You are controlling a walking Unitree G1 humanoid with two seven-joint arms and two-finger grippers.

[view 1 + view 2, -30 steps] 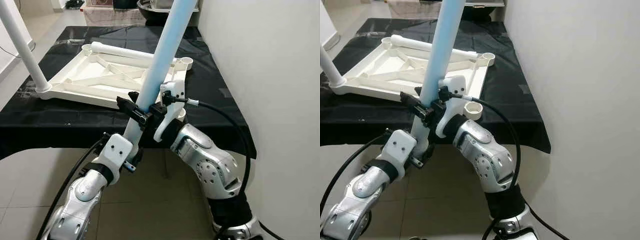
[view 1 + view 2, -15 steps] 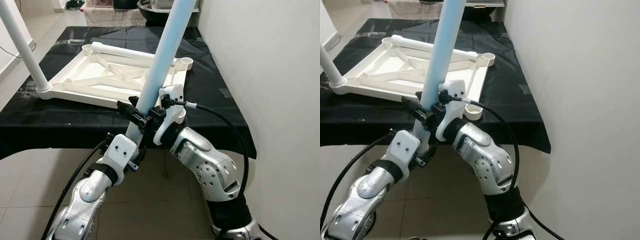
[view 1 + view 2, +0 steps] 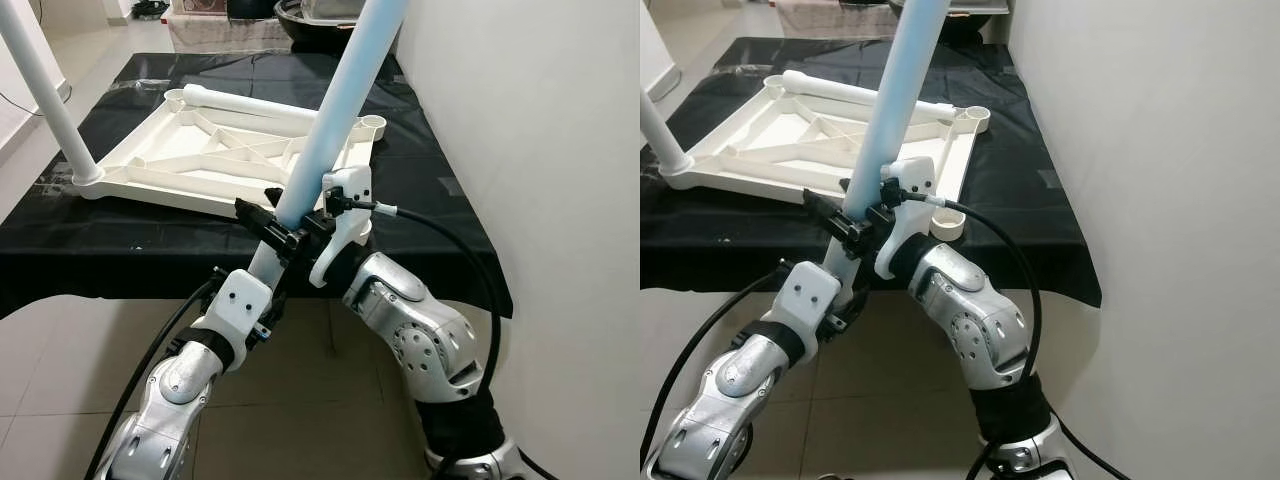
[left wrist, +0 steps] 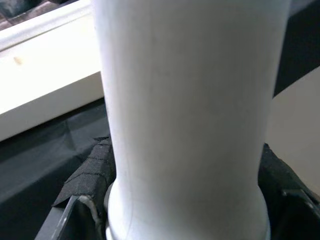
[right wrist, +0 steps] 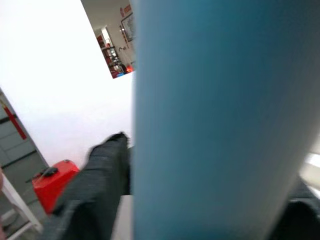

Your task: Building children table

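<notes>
Fingers of both the left gripper (image 3: 268, 272) and right gripper (image 3: 300, 225) clamp the blue leg (image 3: 335, 110); beyond them, the upturned table frame (image 3: 235, 155) carries one fitted leg (image 3: 45, 90), sockets waiting.

Pale-blue table leg (image 3: 335, 110) tilted, above upside-down white tabletop (image 3: 190, 160).

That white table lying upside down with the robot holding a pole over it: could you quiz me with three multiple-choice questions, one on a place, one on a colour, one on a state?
1. Where does the tabletop rest?
A. black cloth
B. bare floor
C. a chair

2. What colour is the held leg?
A. red
B. pale blue
C. black

3. How is that leg held?
A. by neither gripper
B. by a person
C. by both grippers

Answers:
1 A: the black cloth spreads beneath it.
2 B: the shaft looks pale blue.
3 C: left gripper and right gripper clamp it.
</notes>
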